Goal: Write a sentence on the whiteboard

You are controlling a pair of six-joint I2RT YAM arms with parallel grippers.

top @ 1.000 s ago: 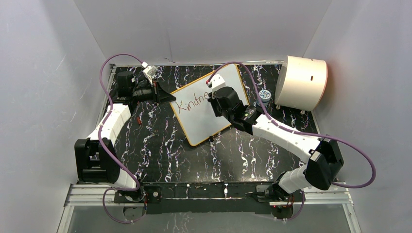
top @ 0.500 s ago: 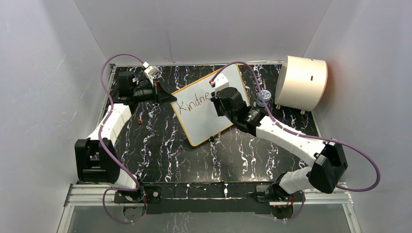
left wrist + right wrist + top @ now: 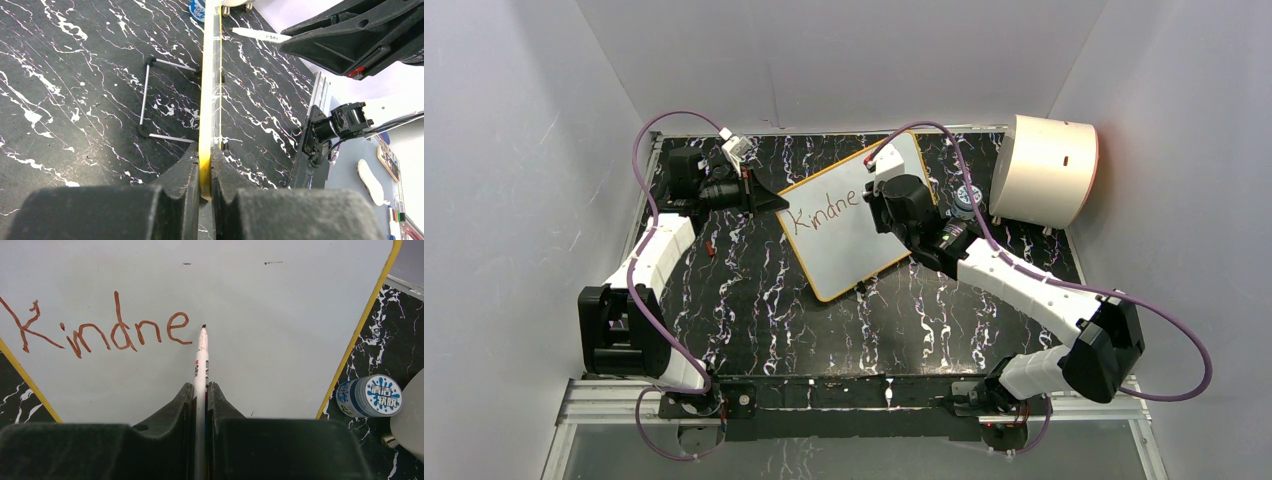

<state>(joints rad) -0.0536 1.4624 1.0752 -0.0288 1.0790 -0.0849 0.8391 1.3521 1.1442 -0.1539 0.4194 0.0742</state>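
The whiteboard [image 3: 849,225] lies slantwise on the far middle of the bench [image 3: 754,300], its thin orange-yellow rim bright against the black marbled mat [image 3: 924,320] that covers the top. The sentence [image 3: 100,332] is only part written: dark red letters reading "Kindne" run across the board's upper left part, climbing a little toward the right.

Just right of the last "e" stands the tip of a white marker [image 3: 201,365]. Whether the tip touches the board or hangs a hair above it, I cannot tell. The right pincer [image 3: 201,387] is closed tight on the marker's barrel, which pokes out between the two dark fingers toward the lettering, and the arm reaches in over the board's right half.

At the board's left corner the left pincer [image 3: 205,160] is clamped on the yellow rim, one finger on each face of the board. From that wrist the board shows edge-on, and a thin wire stand [image 3: 145,95] with dark feet lies on the mat just beside it.

Off the board's right edge sits a small round tub [image 3: 372,396] with a blue and white lid, and beyond that a cream drum [image 3: 1044,170].
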